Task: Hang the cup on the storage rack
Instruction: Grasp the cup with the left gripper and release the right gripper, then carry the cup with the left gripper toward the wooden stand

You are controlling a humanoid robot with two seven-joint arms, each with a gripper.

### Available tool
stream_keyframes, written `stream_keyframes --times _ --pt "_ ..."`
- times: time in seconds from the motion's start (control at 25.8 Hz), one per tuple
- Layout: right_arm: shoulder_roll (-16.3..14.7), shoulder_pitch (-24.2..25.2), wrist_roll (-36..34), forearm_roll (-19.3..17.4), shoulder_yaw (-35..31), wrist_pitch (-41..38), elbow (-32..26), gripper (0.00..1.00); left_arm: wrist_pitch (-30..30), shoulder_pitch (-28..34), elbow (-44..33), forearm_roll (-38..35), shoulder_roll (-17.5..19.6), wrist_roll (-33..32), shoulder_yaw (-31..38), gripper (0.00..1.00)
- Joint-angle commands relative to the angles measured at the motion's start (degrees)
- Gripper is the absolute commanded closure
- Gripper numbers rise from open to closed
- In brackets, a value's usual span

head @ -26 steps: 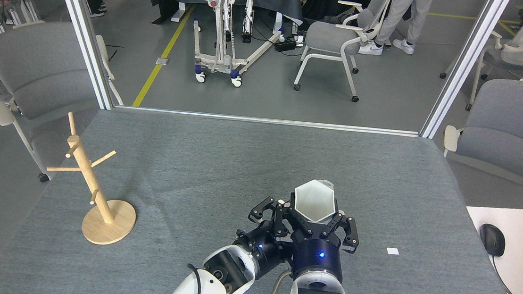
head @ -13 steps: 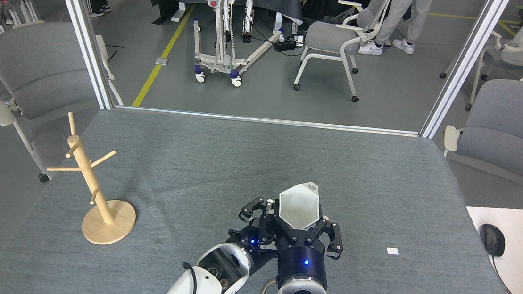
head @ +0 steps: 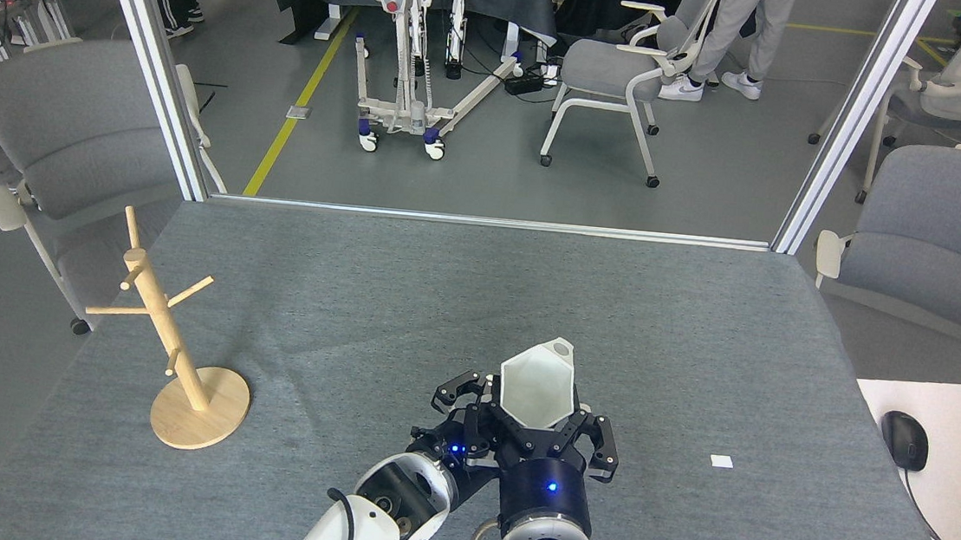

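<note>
Table (head: 702, 324): grey, bearing the rack (head: 178, 348) near its left edge, all pegs bare. Cup (head: 534, 388): mouth up, low centre, well apart from the rack, pinched at its base by our right gripper (head: 533, 427). Left gripper (head: 459, 394): fingers spread, just beside the cup. We judge the pickup done; carrying over and hanging remain.
</note>
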Motion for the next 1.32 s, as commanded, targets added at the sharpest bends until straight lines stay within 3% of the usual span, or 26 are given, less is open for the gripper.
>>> stream_keyframes --times 0.0,0.15,0.19,0.31,0.58,1.05,1.2,1.28 --pt "0.01 0.00 -0.15 0.01 -0.34 -0.04 0.33 0.89 -0.18 0.05 -1.45 -0.01 0.06 0.96 0.05 1.00" --pt "-0.08 0.00 -0.67 0.01 -0.52 0.05 1.56 0.15 -0.27 0.14 -1.36 -0.01 0.06 0.87 0.67 1.00" --pt "-0.08 0.00 -1.11 0.01 -0.52 0.05 1.91 0.01 -0.27 0.14 -1.36 -0.01 0.06 0.87 0.67 1.00" --pt "0.09 0.00 -3.92 -0.25 -0.78 -0.04 2.09 0.01 -0.27 0.23 -1.01 -0.01 0.06 0.87 0.67 1.00" --pt "0.18 0.44 -20.36 -0.87 -0.87 -0.13 3.41 0.01 -0.27 0.32 -0.05 -0.36 0.15 -0.18 0.58 1.00" --pt "1.50 0.44 -23.08 -1.04 -2.45 -1.80 3.32 0.02 0.26 4.98 1.98 -0.45 0.23 -0.18 0.67 1.00" --pt "0.97 0.26 -23.08 -1.04 -9.92 -3.99 3.32 0.02 0.44 8.58 0.40 -0.45 0.59 -0.09 1.28 1.00" --pt "0.27 0.44 -23.08 -3.68 -17.74 -10.14 3.41 0.01 0.44 10.69 -1.89 -0.45 0.85 -0.09 1.99 1.00"
